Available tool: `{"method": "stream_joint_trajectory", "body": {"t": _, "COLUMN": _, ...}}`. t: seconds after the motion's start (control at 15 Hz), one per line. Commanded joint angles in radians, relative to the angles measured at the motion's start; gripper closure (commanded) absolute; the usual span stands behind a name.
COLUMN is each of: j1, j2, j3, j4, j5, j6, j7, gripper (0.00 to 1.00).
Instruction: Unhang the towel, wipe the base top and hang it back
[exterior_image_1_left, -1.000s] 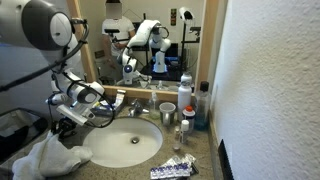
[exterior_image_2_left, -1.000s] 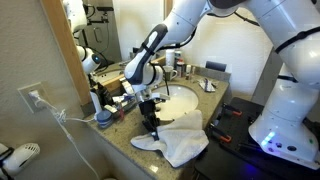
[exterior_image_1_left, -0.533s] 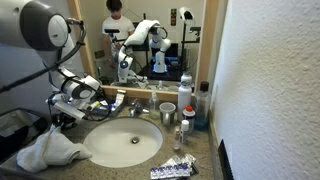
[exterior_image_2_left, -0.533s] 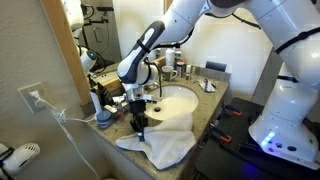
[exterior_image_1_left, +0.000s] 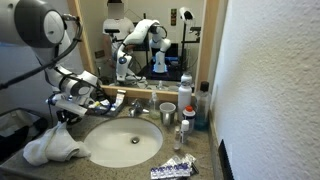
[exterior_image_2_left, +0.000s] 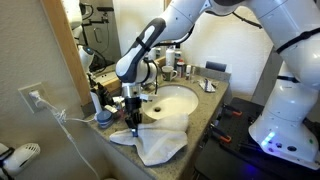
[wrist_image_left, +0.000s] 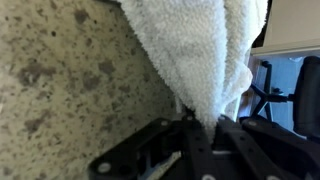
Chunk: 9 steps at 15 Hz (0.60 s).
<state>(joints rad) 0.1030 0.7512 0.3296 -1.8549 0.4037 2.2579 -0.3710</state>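
The pale grey-white towel (exterior_image_1_left: 52, 149) lies bunched on the speckled granite base top (exterior_image_1_left: 190, 165) at the front edge, left of the oval sink. It also shows in the other exterior view (exterior_image_2_left: 160, 140), spread out on the counter top. My gripper (exterior_image_2_left: 133, 117) points down and is shut on a fold of the towel. In the wrist view the towel (wrist_image_left: 205, 50) hangs pinched between my fingers (wrist_image_left: 200, 128) just over the base top (wrist_image_left: 70, 70).
A white sink basin (exterior_image_1_left: 125, 140) sits beside the towel. Bottles and a cup (exterior_image_1_left: 167, 112) stand by the faucet and mirror. A foil packet (exterior_image_1_left: 173, 168) lies at the counter front. A wall outlet with a cord (exterior_image_2_left: 38, 98) is near the counter's end.
My gripper has dragged the towel back across the counter toward the mirror, and the towel has bunched up more.
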Motion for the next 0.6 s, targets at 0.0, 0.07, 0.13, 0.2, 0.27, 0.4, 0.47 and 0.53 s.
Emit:
{"method": "stream_joint_trajectory", "body": {"t": 0.0, "j1": 0.019, "j2": 0.034, "j3": -0.060, "j4": -0.026, "j5": -0.073, "j6": 0.179, "j7": -0.006, "gripper": 0.96}}
{"method": "stream_joint_trajectory", "body": {"t": 0.07, "j1": 0.017, "j2": 0.027, "j3": -0.066, "j4": -0.037, "j5": -0.081, "j6": 0.196, "j7": 0.000, "gripper": 0.96}}
{"method": "stream_joint_trajectory", "body": {"t": 0.13, "j1": 0.016, "j2": 0.019, "j3": -0.071, "j4": -0.052, "j5": -0.087, "j6": 0.211, "j7": 0.003, "gripper": 0.96}}
{"method": "stream_joint_trajectory", "body": {"t": 0.2, "j1": 0.013, "j2": 0.008, "j3": -0.076, "j4": -0.069, "j5": -0.093, "j6": 0.229, "j7": 0.005, "gripper": 0.96}}
{"method": "stream_joint_trajectory", "body": {"t": 0.27, "j1": 0.009, "j2": -0.007, "j3": -0.079, "j4": -0.091, "j5": -0.094, "j6": 0.245, "j7": 0.010, "gripper": 0.96}}
{"method": "stream_joint_trajectory", "body": {"t": 0.4, "j1": 0.003, "j2": -0.040, "j3": -0.085, "j4": -0.138, "j5": -0.093, "j6": 0.283, "j7": 0.025, "gripper": 0.96}}
{"method": "stream_joint_trajectory", "body": {"t": 0.47, "j1": 0.003, "j2": -0.059, "j3": -0.090, "j4": -0.164, "j5": -0.099, "j6": 0.304, "j7": 0.033, "gripper": 0.96}}
{"method": "stream_joint_trajectory", "body": {"t": 0.53, "j1": 0.005, "j2": -0.074, "j3": -0.096, "j4": -0.188, "j5": -0.106, "j6": 0.326, "j7": 0.042, "gripper": 0.96}}
